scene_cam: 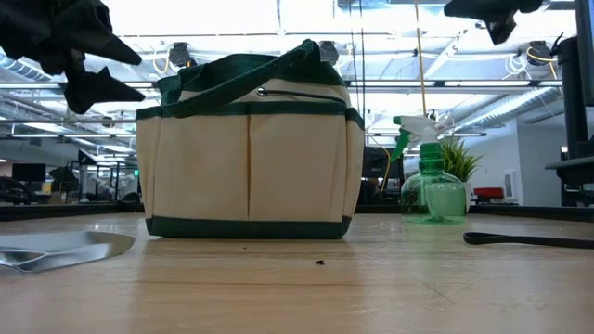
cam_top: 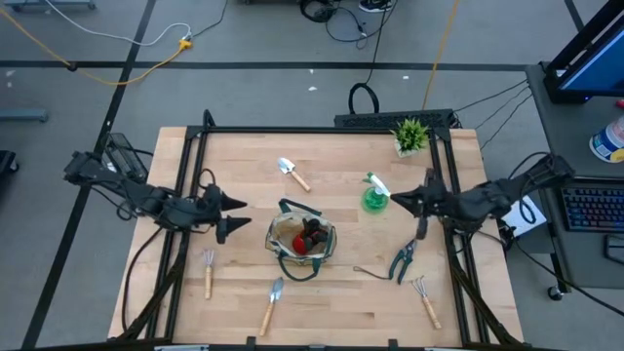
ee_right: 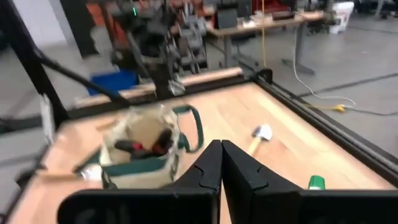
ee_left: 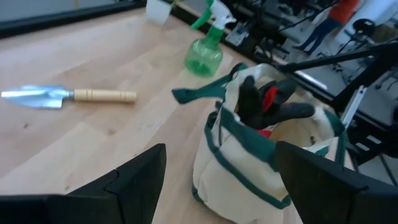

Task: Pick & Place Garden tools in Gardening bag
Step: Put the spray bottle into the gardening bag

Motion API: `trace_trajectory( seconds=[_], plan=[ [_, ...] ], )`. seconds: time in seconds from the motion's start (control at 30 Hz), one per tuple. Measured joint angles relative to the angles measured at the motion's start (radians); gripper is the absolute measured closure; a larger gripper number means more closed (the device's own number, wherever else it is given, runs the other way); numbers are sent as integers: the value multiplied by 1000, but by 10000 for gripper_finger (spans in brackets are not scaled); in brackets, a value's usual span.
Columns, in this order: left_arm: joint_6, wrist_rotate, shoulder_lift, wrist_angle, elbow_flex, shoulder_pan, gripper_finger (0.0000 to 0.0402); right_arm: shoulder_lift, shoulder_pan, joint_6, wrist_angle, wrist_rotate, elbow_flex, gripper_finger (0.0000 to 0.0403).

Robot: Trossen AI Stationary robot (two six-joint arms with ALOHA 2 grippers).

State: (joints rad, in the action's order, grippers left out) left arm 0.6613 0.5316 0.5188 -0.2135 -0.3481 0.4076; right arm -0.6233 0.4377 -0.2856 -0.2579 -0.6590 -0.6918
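Note:
The beige gardening bag (cam_top: pixel 300 242) with green trim stands at the table's middle, holding a red-and-black item (ee_left: pixel 267 106). My left gripper (cam_top: pixel 234 215) is open and empty, hovering just left of the bag (ee_left: pixel 261 155). My right gripper (cam_top: pixel 395 201) is shut and empty, raised beside the green spray bottle (cam_top: pixel 373 198), high above it in the low view (scene_cam: pixel 492 14). On the table lie a far trowel (cam_top: pixel 292 173), a near trowel (cam_top: pixel 272 302), a fork-rake (cam_top: pixel 208 271) on the left, another rake (cam_top: pixel 424 297) on the right, and teal pruning shears (cam_top: pixel 404 259).
A small potted plant (cam_top: pixel 410 136) stands at the far right corner. A black frame (cam_top: pixel 322 127) runs along the table's far edge and sides. The near trowel lies between the bag and the near edge.

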Motion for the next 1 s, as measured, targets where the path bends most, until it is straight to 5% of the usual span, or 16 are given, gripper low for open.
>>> trace_trajectory(
  seconds=[0.33,0.6,1.0],
  plan=[
    [-59,-3,-89,-46,0,0,94,-195,-75,-44,-110,15,-111,310],
    [-61,-42,-135,-86,0,0,94,-260,-191,-142,-122,151,-121,234],
    [-72,-44,-196,-162,0,0,94,-275,-379,-168,-145,380,-121,214]
  ],
)
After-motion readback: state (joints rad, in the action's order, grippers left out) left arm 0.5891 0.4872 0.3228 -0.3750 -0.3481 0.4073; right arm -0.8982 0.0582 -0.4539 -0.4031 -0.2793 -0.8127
